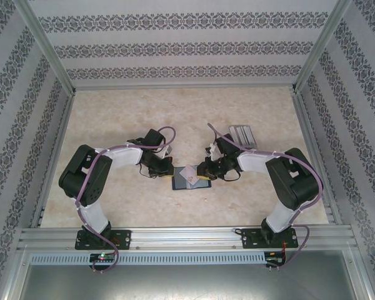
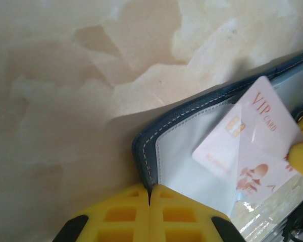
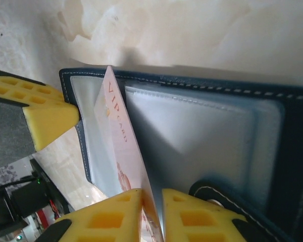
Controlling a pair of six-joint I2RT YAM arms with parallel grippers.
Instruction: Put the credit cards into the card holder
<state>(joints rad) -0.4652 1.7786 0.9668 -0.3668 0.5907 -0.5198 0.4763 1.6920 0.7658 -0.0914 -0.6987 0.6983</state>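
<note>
Card (image 2: 252, 133) apparently partway in card holder (image 2: 142, 151)

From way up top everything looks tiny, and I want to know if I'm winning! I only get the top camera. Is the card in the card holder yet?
Observer: Not all the way. On the right wrist view the card stands on edge in the open card holder, between the right gripper's open fingers.
Operator: What's written on it?
Observer: Red letters saying VIP CARD, on a pale face.
Operator: And what's my left gripper doing?
Observer: On the left wrist view the left gripper is shut on the holder's navy edge, with its yellow fingers pressed together.
</note>
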